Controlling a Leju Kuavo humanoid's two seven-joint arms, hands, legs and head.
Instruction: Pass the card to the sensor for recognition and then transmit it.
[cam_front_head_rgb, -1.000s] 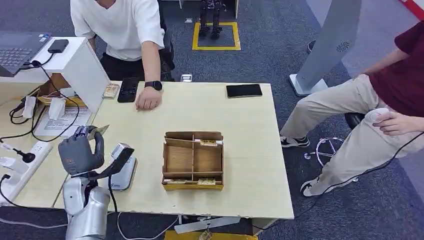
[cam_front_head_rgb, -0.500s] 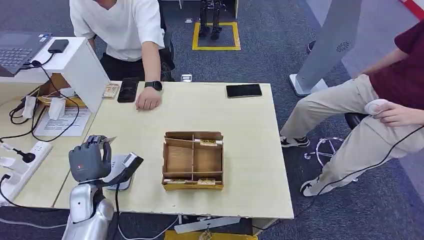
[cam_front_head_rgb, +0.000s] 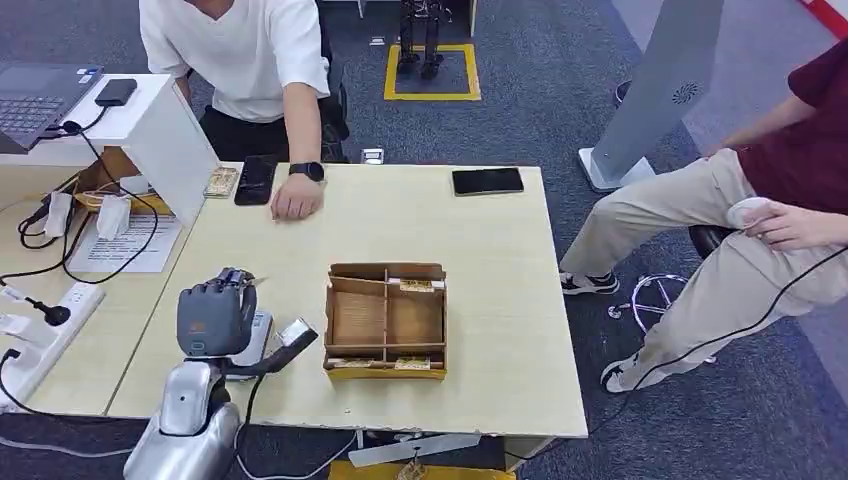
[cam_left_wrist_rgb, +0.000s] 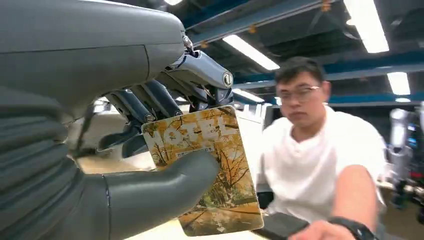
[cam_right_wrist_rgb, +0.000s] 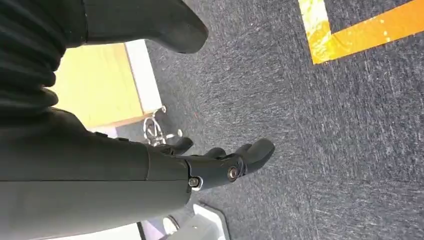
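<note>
Yellow card (cam_left_wrist_rgb: 210, 165) pinched by left hand (cam_front_head_rgb: 213, 318) near table edge (cam_front_head_rgb: 300, 418) | right hand (cam_right_wrist_rgb: 220, 165) loose, holding nothing

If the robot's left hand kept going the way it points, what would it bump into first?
Probably the person's hand resting at the table's far edge. The left hand, holding the card, points that way over bare tabletop; depth is hard to judge.

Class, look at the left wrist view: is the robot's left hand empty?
No: the left hand pinches a yellow card between its thumb and fingers.
</note>
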